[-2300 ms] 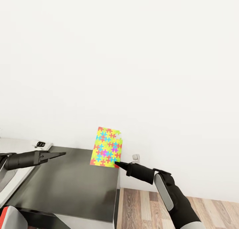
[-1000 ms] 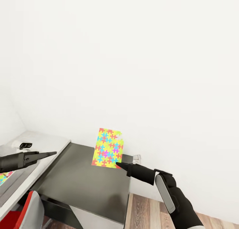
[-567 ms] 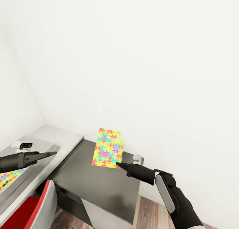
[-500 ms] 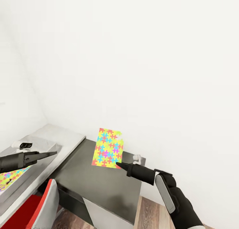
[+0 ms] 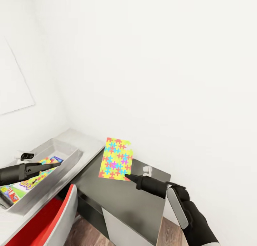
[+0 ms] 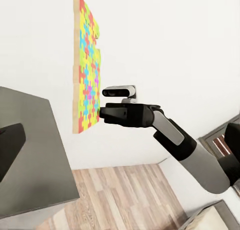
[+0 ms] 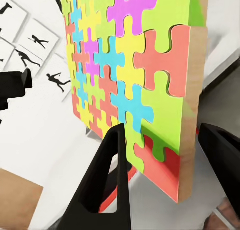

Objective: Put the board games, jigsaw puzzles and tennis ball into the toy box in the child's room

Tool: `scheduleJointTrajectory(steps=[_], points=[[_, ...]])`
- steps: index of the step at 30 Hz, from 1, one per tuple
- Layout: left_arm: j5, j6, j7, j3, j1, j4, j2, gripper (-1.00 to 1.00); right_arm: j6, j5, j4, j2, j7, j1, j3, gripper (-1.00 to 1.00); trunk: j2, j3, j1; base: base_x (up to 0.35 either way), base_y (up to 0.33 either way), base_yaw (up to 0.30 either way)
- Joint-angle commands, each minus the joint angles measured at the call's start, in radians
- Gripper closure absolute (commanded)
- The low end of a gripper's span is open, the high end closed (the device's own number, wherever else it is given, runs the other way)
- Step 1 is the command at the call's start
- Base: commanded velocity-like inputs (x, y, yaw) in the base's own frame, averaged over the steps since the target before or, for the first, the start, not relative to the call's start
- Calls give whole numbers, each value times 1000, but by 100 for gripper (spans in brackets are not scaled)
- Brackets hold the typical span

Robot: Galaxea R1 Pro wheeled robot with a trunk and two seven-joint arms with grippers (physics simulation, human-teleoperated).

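Head view, right end effector [image 5: 127,176] pinching jigsaw puzzle [image 5: 116,159]

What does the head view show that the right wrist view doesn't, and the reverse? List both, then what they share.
Head view's own: the toy box on the table, with printed board games lying inside it.

Right wrist view's own: black baseball-player silhouette pictures on the wall, and the wooden edge of the puzzle's backing.

Shared: the jigsaw puzzle, held upright in the air at its lower corner by the right hand.
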Motion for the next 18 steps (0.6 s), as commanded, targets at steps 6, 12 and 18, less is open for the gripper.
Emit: scheduleJointTrajectory(steps=[6,12,18], points=[[1,12,-4,0,-1,0,-1,-100,7,-5,3,0,0,-1,1,100,-2,0,1,0,0,281],[2,18,-4,2,-1,5,-1,-100,8,-6,7,0,0,-1,-1,100,-2,2,1,-83,62,281],[2,20,-4,4,-1,7,-1,-100,8,-7,9,0,0,-1,-4,100,-2,5,1,-186,211,281]])
